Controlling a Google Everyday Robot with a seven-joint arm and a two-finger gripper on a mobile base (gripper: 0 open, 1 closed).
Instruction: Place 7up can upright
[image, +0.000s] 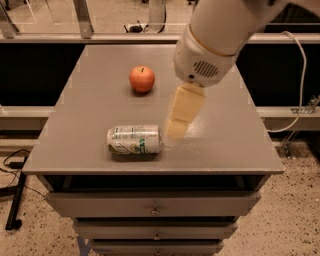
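Biggest thing first: the grey table (235, 145), a flat top over a stack of drawers (155, 205), which gives the can plenty of level surface to stand on later.

Next, the arm (220, 35). Its fat white housing reaches in from the top right and hangs over the back half of the table, angled down and to the left. I'd guess it's placed like that so the tool end can drop in right beside the can instead of straight over it.

The gripper (175, 131) is the cream-coloured piece under that housing. It points down at the tabletop, and its tip is still well above the level of the can, so it isn't touching. It's motion-blurred, so I honestly can't tell if it's wide or narrow. It isn't holding anything as far as I can see.

The 7up can (134, 139) lies on its side near the front edge, left of centre, with its long axis running left to right (so the job isn't done, it needs tipping up onto its base). One end faces the gripper, which seems like the obvious place to go for it.

Smallest is the red apple (142, 79), sitting well back from the can and clear of the gripper's path.
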